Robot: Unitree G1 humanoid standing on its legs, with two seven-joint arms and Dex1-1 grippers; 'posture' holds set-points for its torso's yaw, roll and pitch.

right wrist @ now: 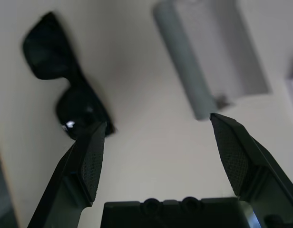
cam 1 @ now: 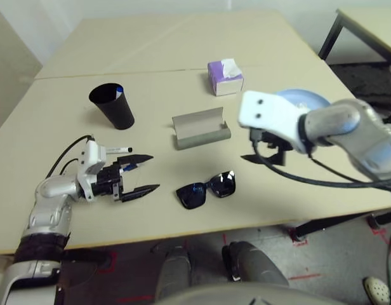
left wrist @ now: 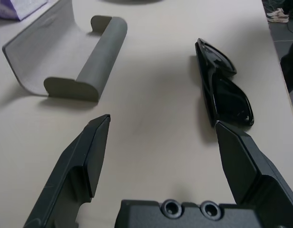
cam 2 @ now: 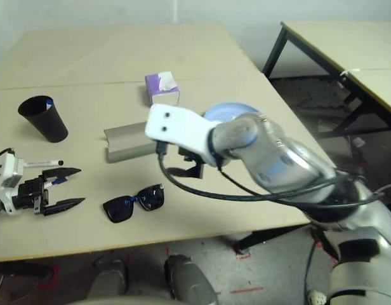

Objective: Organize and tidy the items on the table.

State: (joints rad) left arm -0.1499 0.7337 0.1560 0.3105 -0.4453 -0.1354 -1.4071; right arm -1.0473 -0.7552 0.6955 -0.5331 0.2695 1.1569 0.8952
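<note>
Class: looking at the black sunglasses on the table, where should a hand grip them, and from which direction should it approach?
Grip the sunglasses at the narrow bridge between the lenses, coming straight down from above. They seem to lie flat on the table with open space around them, so fingers can likely straddle the thin frame there; the lenses are wider.

A pale wall (cam 2: 106,11) runs along the far side of the room, plain and evenly lit. To the right stands a second table (cam 2: 348,38) with a beige top and black legs, set apart from the counter (cam 1: 183,44) by a gap. The floor (cam 2: 297,82) under that gap is dark and speckled. Near the front edge the floor turns lighter grey (cam 1: 335,254), with red tape marks (cam 1: 299,240) stuck on it.
</note>
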